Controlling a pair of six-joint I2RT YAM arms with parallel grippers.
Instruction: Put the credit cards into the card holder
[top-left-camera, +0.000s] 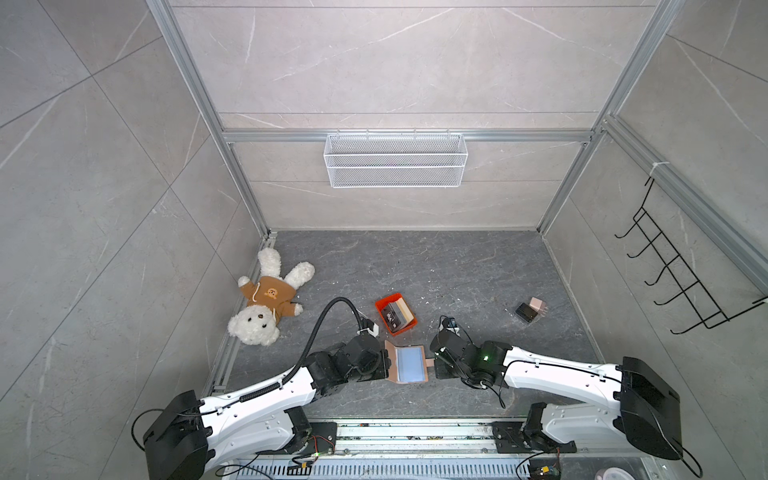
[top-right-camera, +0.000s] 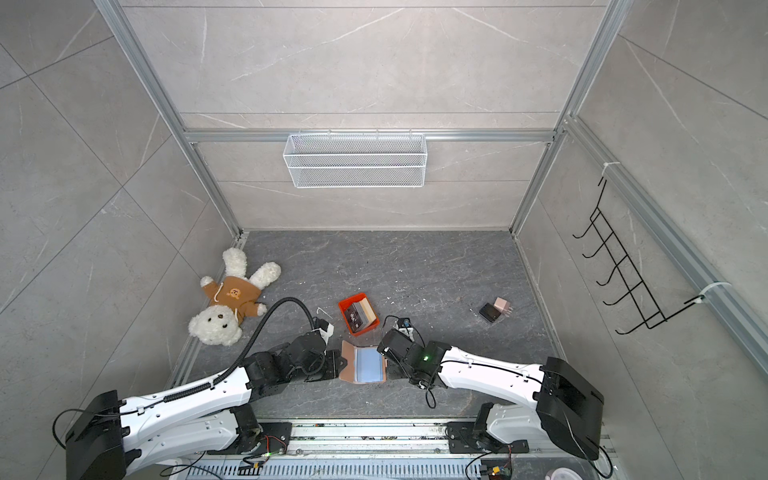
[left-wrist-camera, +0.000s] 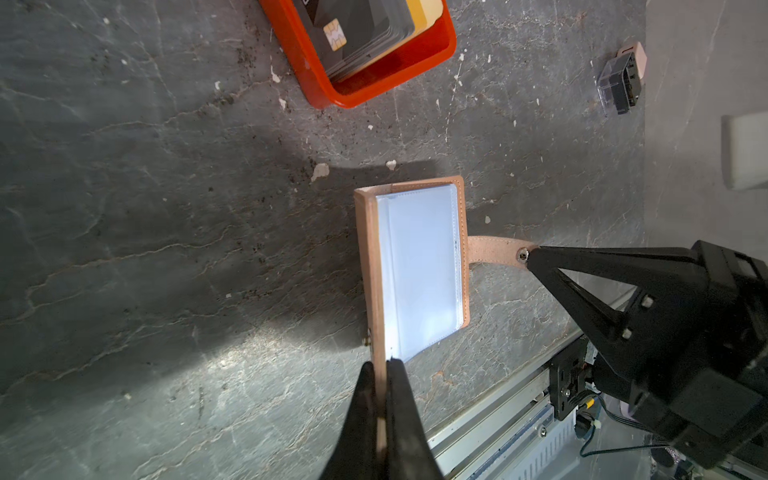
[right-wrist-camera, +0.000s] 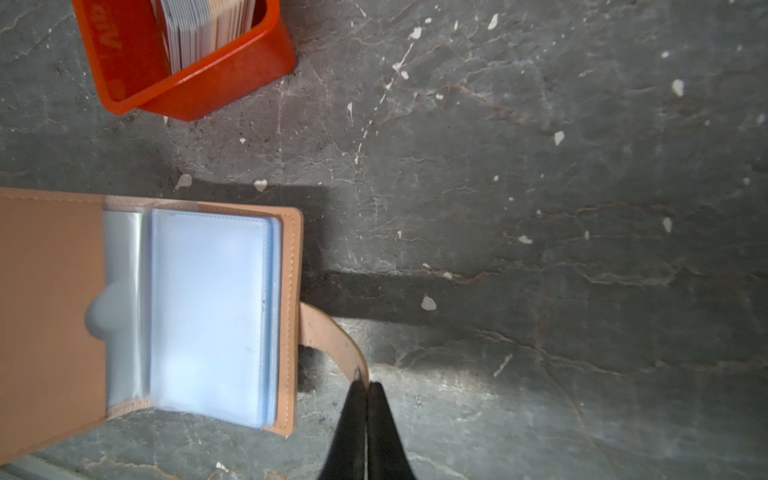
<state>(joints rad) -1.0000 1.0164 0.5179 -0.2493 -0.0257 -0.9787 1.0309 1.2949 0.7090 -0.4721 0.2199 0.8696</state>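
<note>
Step in hand: opening the card holder; no card had gone in yet, by my reading.
Left gripper: fingers pinched tight on the raised front cover, holding it upright.
Right gripper: fingers closed on the end of the snap tab, pulling it outward.
Card holder: on the desk between both arms, clear sleeves exposed.
Credit cards: stacked on edge in the orange tray, just beyond the holder.
Next move: probably one gripper lets go and fetches a card while the other keeps the holder open.
</note>
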